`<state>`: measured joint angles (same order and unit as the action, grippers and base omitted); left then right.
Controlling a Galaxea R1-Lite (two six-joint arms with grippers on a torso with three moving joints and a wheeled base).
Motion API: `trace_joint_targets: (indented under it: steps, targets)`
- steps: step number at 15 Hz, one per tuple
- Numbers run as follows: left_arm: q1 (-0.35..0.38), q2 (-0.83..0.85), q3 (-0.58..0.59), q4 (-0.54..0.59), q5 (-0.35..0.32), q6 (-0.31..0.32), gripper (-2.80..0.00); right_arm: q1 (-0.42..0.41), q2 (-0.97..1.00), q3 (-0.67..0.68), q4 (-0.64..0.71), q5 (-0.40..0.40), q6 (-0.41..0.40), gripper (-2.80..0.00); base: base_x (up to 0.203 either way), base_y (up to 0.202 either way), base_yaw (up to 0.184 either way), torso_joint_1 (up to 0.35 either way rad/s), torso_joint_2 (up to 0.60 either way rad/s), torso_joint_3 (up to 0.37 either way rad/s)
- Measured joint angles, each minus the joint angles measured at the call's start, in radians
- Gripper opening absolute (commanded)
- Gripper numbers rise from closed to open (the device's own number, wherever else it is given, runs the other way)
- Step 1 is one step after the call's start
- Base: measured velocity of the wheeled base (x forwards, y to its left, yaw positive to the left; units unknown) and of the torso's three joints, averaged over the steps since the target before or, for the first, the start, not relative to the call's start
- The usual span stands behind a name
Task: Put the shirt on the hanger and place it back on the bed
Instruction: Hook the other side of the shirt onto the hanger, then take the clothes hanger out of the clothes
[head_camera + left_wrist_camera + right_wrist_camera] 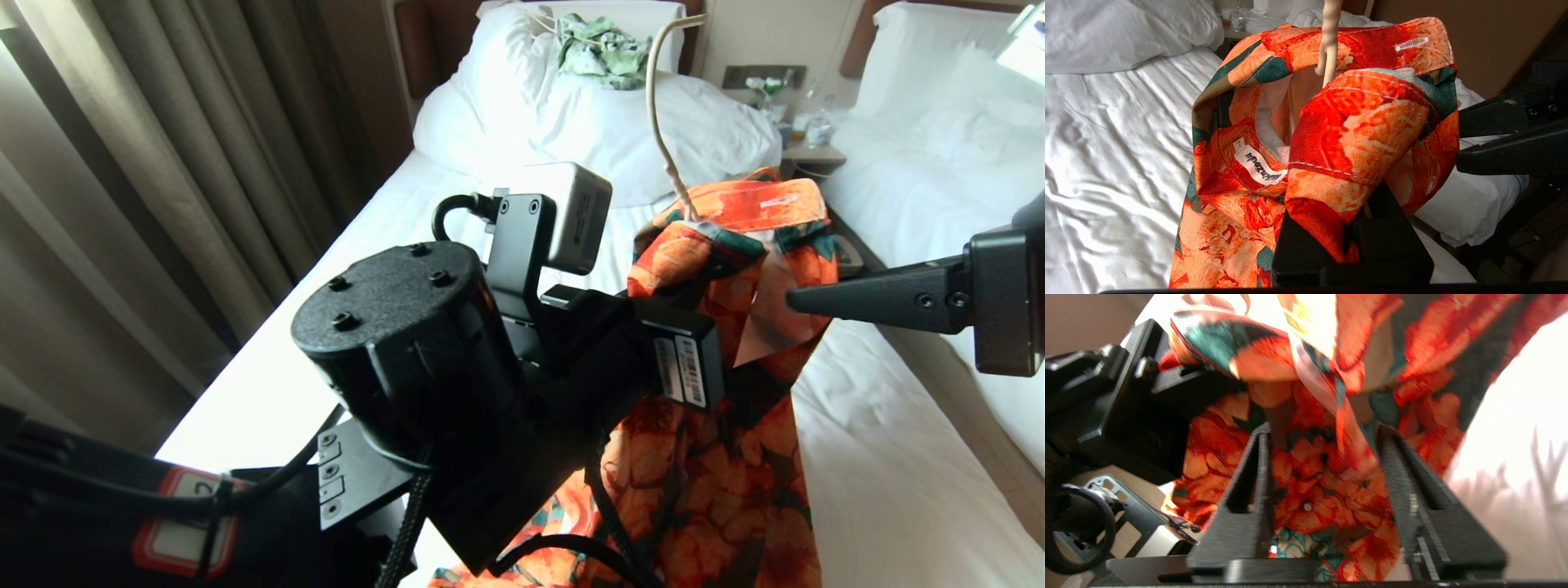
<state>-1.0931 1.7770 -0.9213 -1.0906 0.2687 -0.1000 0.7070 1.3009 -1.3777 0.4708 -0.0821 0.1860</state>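
The shirt (718,457), orange-flowered with dark green leaves, hangs above the bed (269,384) and drapes down toward the sheet. Its collar (1363,45) is bunched around the cream hook of the hanger (653,106), which rises out of the neck; the hanger's arms are hidden inside the fabric. The white neck label (1257,165) shows inside the collar. My left gripper (1337,204) is shut on a fold of the shirt just below the collar. From the right, my right gripper (796,300) points at the shirt's front; its jaws stand open on either side of the fabric (1325,428).
A bunched white duvet (571,114) and a pale green-and-white garment (602,49) lie at the head of the bed. To the right are a nightstand with bottles (808,131) and another white bed (939,163). Curtains (122,163) hang at the left.
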Motion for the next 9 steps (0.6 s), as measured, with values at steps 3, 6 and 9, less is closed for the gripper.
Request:
trace_joint_targets:
  steps: [3, 6, 9]
  targets:
    - [0.013, 0.000, 0.000, 0.000, 0.000, 0.000, -2.80, -0.001, -0.017, -0.033, 0.102, -0.065, 0.004, 0.00, 0.000, 0.000, 0.000, 0.000, 0.00, 0.000]
    - [0.019, 0.002, 0.000, 0.004, 0.000, 0.001, -2.80, -0.001, -0.030, -0.154, 0.243, -0.073, 0.028, -2.80, 0.000, 0.000, 0.000, 0.000, 0.00, 0.000]
    - [0.011, 0.003, -0.014, 0.052, -0.002, 0.004, -2.80, -0.001, -0.019, -0.341, 0.350, -0.076, 0.047, -2.80, 0.000, 0.000, 0.000, 0.000, 0.00, 0.000]
